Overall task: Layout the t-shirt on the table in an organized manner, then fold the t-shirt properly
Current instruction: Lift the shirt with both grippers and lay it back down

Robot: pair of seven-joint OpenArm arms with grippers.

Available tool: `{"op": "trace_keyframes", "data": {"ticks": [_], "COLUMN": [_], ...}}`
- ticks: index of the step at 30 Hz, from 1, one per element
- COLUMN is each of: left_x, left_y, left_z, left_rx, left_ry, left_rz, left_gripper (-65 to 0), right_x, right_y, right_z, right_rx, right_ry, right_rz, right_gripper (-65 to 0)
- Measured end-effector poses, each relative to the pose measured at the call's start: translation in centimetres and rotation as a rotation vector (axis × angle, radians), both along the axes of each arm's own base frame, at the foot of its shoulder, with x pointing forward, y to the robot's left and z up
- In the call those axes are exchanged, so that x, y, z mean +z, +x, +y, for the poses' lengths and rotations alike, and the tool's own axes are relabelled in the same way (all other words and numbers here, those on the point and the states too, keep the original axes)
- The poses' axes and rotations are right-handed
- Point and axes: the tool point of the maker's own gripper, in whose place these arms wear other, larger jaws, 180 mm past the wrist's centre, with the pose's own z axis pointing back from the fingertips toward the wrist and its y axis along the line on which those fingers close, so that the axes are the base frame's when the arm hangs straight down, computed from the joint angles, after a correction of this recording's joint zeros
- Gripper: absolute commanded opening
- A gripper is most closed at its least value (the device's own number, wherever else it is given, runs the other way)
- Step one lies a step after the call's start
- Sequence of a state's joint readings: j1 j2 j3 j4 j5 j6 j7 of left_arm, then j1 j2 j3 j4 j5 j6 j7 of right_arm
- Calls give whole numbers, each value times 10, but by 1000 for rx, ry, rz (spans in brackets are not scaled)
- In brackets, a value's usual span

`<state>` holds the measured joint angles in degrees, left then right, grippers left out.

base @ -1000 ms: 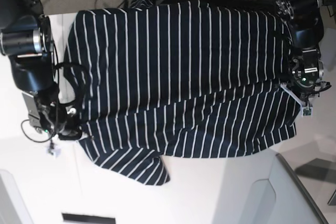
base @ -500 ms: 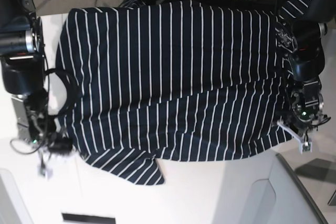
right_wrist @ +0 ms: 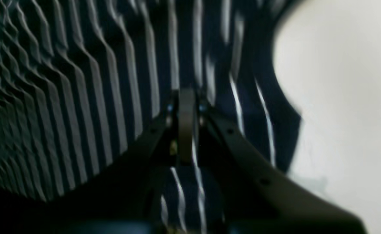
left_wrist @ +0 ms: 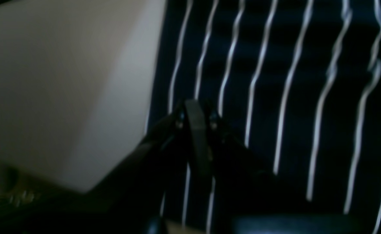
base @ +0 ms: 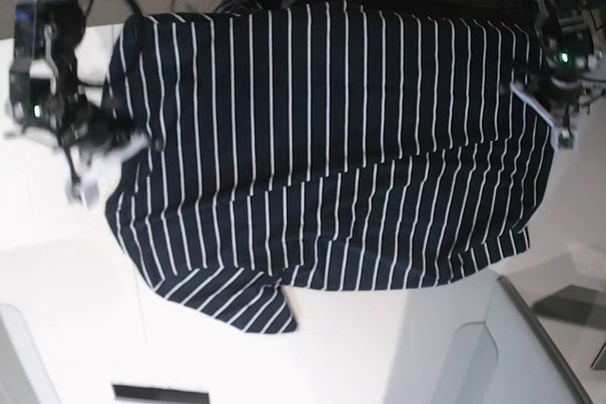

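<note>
Navy fabric with thin white stripes stretches between our two arms: the t-shirt [base: 322, 149] lies spread over the table [base: 57, 281], its long run going side to side in the base view, from one gripper to the other. Our right gripper [base: 95, 153] sits at that view's left edge of the cloth, beside the curved neckline, and our left gripper [base: 554, 111] sits at the opposite edge, by the hem. So each arm has the shirt lying inward from it, toward the middle of the table, and neither is clearly the nearer one; both are at the cloth's margin.

In the left wrist view the jaws are pressed together and pinching the shirt's edge, with bare white tabletop just beside the cloth. In the right wrist view the jaws are likewise pressed together, with striped fabric bunched between and beneath them, so we judge that both grippers hold the shirt.

Most of the body looks flat, with its stripes running evenly. A diagonal crease crosses the lower half, and one sleeve [base: 237, 300] pokes out toward the near edge. We judge the laying-out unfinished and folding not yet begun.
</note>
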<state>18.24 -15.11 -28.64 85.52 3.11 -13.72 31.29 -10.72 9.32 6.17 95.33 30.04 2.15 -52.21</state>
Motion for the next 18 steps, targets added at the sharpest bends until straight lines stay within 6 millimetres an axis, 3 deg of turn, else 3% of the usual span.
{"op": "trace_keyframes", "data": {"ticks": [2,4,8,11,13,15,18], "left_x": [-17,-29,-30,-51,-56,-57,-58], "left_y": [-23,-37,-26,-33,-26,-10,11], "left_z": [-7,-10,-1,6,10,16,16], "left_rx": [4,17,25,58,47,33,15], "left_ry": [-14,-30,-33,-51,-22,14,32], "left_rz": [63,107,27,75,69,51,26], "left_gripper": [-650,-650,-650,-650,-650,-650,-650], "right_x": [-18,-24,-24,-46,-62,-67,-72], "right_y": [-33,-46,-43,-59,-70,-64,-37], "right_z": [-1,3,2,-1,-2,-5,-11], "right_rx": [3,7,-1,-16,-31,-44,-77], "right_ry": [-10,8,5,12,24,46,50], "right_rz": [93,118,100,181,242,238,185], "right_gripper": [-630,-630,-630,-630,-630,-630,-630]}}
